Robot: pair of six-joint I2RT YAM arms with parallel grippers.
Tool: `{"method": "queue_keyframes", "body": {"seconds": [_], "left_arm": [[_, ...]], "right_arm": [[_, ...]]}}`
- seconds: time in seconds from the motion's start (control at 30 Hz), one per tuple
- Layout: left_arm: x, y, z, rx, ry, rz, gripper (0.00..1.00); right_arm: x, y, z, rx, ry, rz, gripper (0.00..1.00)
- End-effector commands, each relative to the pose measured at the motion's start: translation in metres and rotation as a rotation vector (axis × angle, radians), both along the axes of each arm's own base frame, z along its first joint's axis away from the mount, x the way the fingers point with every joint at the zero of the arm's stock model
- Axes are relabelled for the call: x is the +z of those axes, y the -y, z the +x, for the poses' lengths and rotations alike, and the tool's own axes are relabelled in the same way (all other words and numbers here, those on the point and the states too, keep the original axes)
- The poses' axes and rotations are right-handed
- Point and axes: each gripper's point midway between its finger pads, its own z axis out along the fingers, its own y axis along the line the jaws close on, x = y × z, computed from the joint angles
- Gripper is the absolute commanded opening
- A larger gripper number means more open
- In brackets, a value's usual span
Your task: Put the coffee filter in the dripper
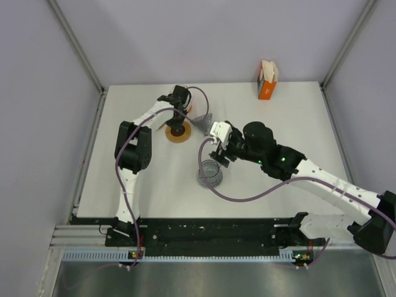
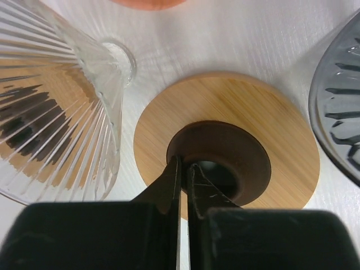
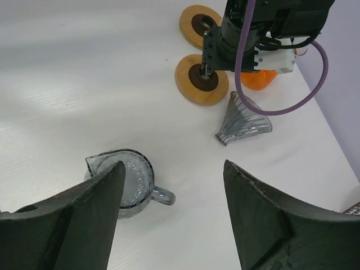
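Your left fingers (image 2: pixel 169 191) are pressed almost together on the dark ring (image 2: pixel 256 163) of the wooden disc (image 2: pixel 284 129), maybe nipping its lip. Your right fingers (image 3: pixel 84 214) are spread wide over the grey jug (image 3: pixel 128 179). The filters (image 1: pixel 270 69) sit in the orange box (image 1: pixel 266 90) at the far right corner of the tabletop (image 1: pixel 154 179).

clear ribbed dripper (image 2: pixel 56 112), tan wood-grain ring (image 2: pixel 270 140), orange box (image 1: pixel 267 91), white table (image 2: pixel 253 39)

Robotics laboratory test cell. White table (image 1: pixel 154 185) enclosed left, right and far by plain pale panels (image 1: pixel 185 37) set in aluminium posts (image 1: pixel 75 44). Slotted metal rail (image 1: pixel 204 253) along the near edge, bearing the bolted left arm (image 1: pixel 133 148) and right arm (image 1: pixel 322 179), with purple cables (image 1: pixel 247 197) trailing.
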Motion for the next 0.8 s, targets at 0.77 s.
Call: {"method": "queue_keyframes", "body": {"seconds": [0.77], "left_arm": [[0.262,0.094,-0.221,-0.713,-0.143,-0.956,0.0]], "right_arm": [[0.088,-0.028,0.002,0.286,0.052,0.338,0.98]]}}
